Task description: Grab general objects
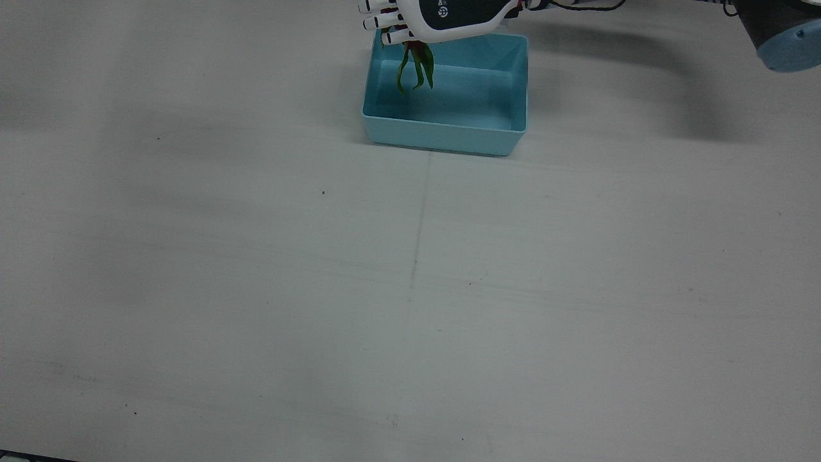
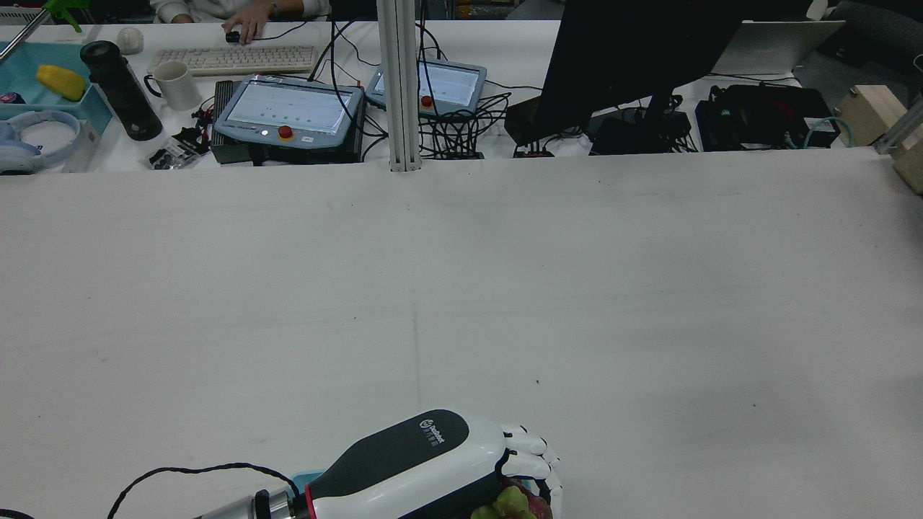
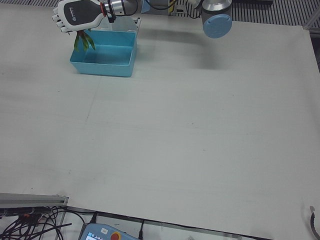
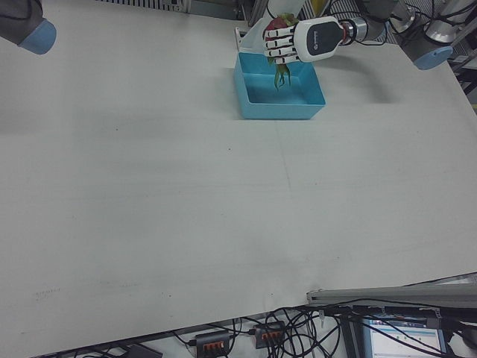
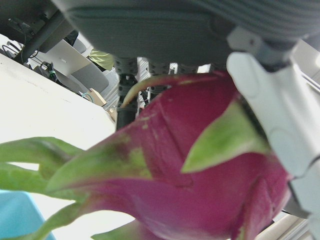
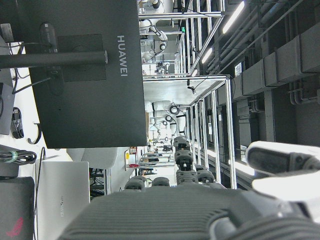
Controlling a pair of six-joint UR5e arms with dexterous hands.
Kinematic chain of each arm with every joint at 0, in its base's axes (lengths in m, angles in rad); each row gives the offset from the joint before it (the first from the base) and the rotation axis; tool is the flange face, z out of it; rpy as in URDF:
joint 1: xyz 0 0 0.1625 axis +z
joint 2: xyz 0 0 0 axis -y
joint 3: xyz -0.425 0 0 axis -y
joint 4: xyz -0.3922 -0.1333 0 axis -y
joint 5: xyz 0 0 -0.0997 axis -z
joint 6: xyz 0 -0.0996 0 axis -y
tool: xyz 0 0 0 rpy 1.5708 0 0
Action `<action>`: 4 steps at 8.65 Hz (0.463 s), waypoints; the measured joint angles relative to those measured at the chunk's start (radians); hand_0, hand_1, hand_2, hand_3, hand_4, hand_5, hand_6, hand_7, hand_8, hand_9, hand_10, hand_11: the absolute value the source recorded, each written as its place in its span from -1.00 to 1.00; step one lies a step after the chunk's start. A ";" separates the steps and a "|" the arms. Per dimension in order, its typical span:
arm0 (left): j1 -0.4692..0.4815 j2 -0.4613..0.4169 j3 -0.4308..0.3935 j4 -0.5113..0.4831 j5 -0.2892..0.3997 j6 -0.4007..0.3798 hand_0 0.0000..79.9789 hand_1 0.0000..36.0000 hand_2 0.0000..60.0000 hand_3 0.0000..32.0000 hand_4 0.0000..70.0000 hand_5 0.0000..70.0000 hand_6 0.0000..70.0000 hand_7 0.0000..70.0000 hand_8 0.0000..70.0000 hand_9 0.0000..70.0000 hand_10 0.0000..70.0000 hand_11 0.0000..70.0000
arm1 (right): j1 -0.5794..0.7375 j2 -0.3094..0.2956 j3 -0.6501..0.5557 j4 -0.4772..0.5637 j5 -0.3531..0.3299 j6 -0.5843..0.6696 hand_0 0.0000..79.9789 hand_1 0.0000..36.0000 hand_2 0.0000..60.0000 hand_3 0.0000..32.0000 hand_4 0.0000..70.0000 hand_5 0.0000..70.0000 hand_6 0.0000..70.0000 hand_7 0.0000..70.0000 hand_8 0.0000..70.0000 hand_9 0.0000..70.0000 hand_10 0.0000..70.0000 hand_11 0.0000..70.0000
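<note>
My left hand is shut on a red dragon fruit with long green leaves. It holds the fruit above the far corner of a light blue bin, and the leaves hang down inside the bin. The fruit fills the left hand view. The same hand shows in the rear view, the left-front view and the right-front view. My right hand shows only as a palm edge and one finger in its own view; it is open and empty.
The bin stands near the robot's edge of the white table. The left arm's elbow hangs over the table's far side. The right arm's elbow is at the far corner. Teach pendants and a monitor stand beyond the table.
</note>
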 measured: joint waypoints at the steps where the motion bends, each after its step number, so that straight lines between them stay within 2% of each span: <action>1: 0.000 0.000 0.000 0.001 0.001 0.000 0.23 -0.49 -0.85 -1.00 -0.29 -0.34 -0.32 -0.07 -0.49 -0.42 -0.29 0.05 | 0.000 0.000 0.000 0.000 0.000 0.000 -1.00 -1.00 -1.00 -1.00 -1.00 -1.00 -1.00 -1.00 -1.00 -1.00 -1.00 -1.00; 2: 0.000 0.000 -0.001 0.002 0.003 0.000 0.13 -0.71 -0.71 -1.00 -0.32 -0.40 -0.37 -0.12 -0.56 -0.51 -0.36 -0.05 | 0.000 0.000 0.000 0.000 0.000 -0.001 -1.00 -1.00 -1.00 -1.00 -1.00 -1.00 -1.00 -1.00 -1.00 -1.00 -1.00 -1.00; 3: -0.001 0.001 -0.001 0.002 0.005 0.000 0.16 -0.59 -0.65 -1.00 -0.41 -0.24 -0.37 -0.04 -0.55 -0.49 -0.35 -0.03 | 0.000 0.000 0.000 0.000 0.000 -0.001 -1.00 -1.00 -1.00 -1.00 -1.00 -1.00 -1.00 -1.00 -1.00 -1.00 -1.00 -1.00; 4: -0.001 0.001 -0.002 0.003 0.006 -0.001 0.15 -0.60 -0.71 -1.00 -0.54 -0.07 -0.41 0.12 -0.60 -0.52 -0.37 -0.05 | 0.000 0.000 0.000 0.000 0.000 0.000 -1.00 -1.00 -1.00 -1.00 -1.00 -1.00 -1.00 -1.00 -1.00 -1.00 -1.00 -1.00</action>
